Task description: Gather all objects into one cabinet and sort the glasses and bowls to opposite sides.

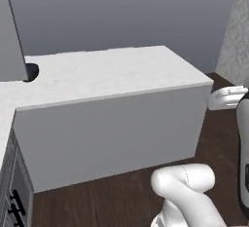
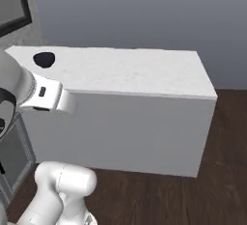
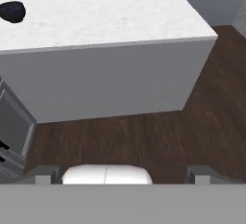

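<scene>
Black bowl: the dark rounded thing [image 3: 12, 11] at the far left end of the white desk top; in the left base view it [image 1: 31, 71] is half hidden behind a grey panel, in the right base view it [image 2: 43, 59] sits near the left rear corner. Too small and blurred to make out its rim, so calling it the bowl is a judgement.

Desk: a long white block [image 2: 140, 74] with a pale speckled top, otherwise bare along its length, standing on dark wood floor [image 3: 144, 136].

Cabinet front: a grey unit with black handles [image 1: 14, 201] low at the left, next to the desk; whether it is drawers or an appliance I cannot tell.

End effector: fingertips [image 3: 41, 175] stand far apart at the bottom corners of the hand view, spread wide with nothing between them, well apart from the bowl and aimed at the desk's side wall and the floor.

Arm: white links rise at the lower right of the left base view [image 1: 187, 187], folded close to the base.

Stage: judged early; nothing is gripped, and the bowl lies well away from the hand.

Risk: the desk's tall near face stands between hand and bowl; a straight reach could strike its edge. Coming in low over the top could also nudge the shallow bowl sideways instead of catching its rim.
</scene>
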Controlling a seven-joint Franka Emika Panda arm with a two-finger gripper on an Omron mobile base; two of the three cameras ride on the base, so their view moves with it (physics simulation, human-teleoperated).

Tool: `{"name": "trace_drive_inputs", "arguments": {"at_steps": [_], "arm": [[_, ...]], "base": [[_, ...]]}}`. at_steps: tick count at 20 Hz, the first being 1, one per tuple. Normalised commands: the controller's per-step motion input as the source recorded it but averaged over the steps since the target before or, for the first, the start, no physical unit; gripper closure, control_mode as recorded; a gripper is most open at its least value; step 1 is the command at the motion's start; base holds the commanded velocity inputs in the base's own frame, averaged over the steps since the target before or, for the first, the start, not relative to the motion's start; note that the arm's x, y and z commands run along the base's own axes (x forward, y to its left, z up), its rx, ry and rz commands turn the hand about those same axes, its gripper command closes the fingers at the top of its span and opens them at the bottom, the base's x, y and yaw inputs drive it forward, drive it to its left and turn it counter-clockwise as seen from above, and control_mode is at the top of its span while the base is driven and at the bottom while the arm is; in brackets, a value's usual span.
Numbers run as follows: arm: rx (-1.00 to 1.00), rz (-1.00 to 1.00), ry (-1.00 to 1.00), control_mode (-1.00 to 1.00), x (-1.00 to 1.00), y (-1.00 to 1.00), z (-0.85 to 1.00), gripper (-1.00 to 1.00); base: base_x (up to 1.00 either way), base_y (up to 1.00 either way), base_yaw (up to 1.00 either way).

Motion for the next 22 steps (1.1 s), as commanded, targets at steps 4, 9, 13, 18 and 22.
{"name": "trace_drive_inputs", "arguments": {"at_steps": [4, 9, 13, 18, 22], "arm": [[0.0, 0.0, 0.0, 1.0, 0.0, 0.0, 0.0, -1.0], [0.0, 0.0, 0.0, 1.0, 0.0, 0.0, 0.0, -1.0], [0.0, 0.0, 0.0, 1.0, 0.0, 0.0, 0.0, -1.0], [0.0, 0.0, 0.0, 1.0, 0.0, 0.0, 0.0, -1.0], [0.0, 0.0, 0.0, 1.0, 0.0, 0.0, 0.0, -1.0]], "base": [[0.07, -0.03, -0.82], [0.09, 0.04, -0.78], [0.37, 0.24, -0.44], [0.04, 0.01, -0.89], [0.24, 0.14, -0.76]]}}
